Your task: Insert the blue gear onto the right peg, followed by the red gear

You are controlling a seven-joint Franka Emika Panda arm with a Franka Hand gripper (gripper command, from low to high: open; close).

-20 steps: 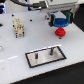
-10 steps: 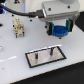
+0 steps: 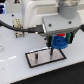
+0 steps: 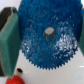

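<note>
My gripper (image 3: 58, 43) is shut on the blue gear (image 3: 59, 41), holding it just above the grey, black-bordered plate (image 3: 44, 59). A thin dark pin that looks like the right peg (image 3: 52, 51) stands on the plate, just below the gear's edge toward the exterior view's left. In the wrist view the blue gear (image 4: 47, 35) fills the picture, hub in the middle. A teal finger (image 4: 7, 41) presses on each side. The red gear (image 3: 63, 35) peeks out behind the blue one, and the wrist view shows the red gear (image 4: 14, 78) on the white table.
A second pin (image 3: 36, 58) stands on the plate toward the exterior view's left. A small pale rack (image 3: 17, 23) sits at the back on that side. The arm's white body (image 3: 47, 12) and black cables (image 3: 22, 31) hang over the table's back half.
The gripper has come down with the blue gear from higher up and now hangs just over the plate's end at the exterior view's right. The red gear has stayed in place.
</note>
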